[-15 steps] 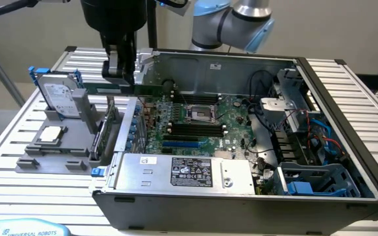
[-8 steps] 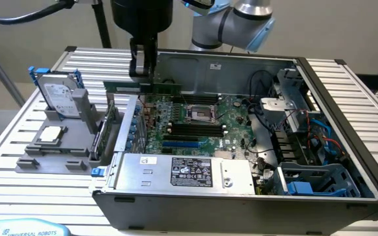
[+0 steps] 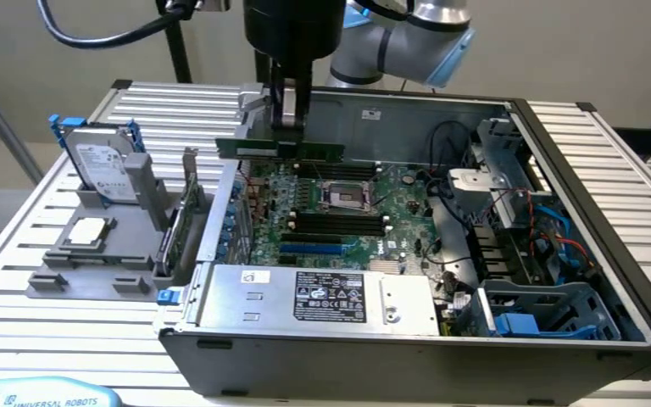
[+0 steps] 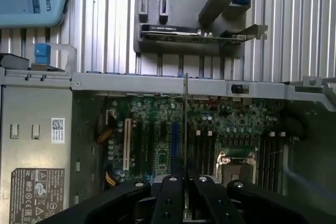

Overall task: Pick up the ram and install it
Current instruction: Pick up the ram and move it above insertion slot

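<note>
We've got the gripper (image 3: 288,136) clamped tight on the ram (image 3: 252,150) in the exterior view, pinching it near the middle of its top edge. The green stick hangs level under the fingers, above the far edge of the motherboard (image 3: 405,191) inside the open computer case (image 3: 597,220), and it's not in any slot. Below the gripper and nearer to us sit the processor socket (image 3: 342,197) and the black slots (image 3: 331,225). Off to the exterior view's left of the gripper stands a hard drive (image 3: 105,170) in a grey rack (image 3: 88,271).

On to the wrist view: the gripper (image 4: 186,182) has its fingers (image 4: 170,198) pressed against the ram (image 4: 186,129), which we see edge-on as a thin line. Under it lie the motherboard (image 4: 157,145) and slots (image 4: 205,153). Beyond the case wall a dark card (image 4: 189,32) rests in the rack.
</note>
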You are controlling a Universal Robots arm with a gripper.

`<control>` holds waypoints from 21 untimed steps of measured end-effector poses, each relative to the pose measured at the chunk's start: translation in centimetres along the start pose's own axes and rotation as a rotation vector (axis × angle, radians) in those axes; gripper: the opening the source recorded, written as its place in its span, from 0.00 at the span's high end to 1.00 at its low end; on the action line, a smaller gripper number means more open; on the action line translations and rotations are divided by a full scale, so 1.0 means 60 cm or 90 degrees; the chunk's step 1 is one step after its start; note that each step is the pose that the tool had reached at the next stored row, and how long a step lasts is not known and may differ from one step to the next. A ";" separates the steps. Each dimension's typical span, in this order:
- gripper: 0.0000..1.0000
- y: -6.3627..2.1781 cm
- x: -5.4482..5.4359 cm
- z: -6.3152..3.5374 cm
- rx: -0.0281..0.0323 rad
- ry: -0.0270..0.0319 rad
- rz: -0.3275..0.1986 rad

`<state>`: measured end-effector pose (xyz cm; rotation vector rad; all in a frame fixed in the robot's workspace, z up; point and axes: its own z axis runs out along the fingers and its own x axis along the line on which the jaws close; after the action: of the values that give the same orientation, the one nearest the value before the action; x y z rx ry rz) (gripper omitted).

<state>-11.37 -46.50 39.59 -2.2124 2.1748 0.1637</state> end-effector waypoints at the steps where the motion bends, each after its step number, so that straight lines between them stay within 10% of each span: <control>1: 0.87 -0.006 -0.003 0.002 0.0000 -0.0001 0.000; 21: 0.87 -0.098 -0.078 0.053 -0.0002 -0.0003 0.000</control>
<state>-5.75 -41.41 36.63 -2.2115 2.1754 0.1646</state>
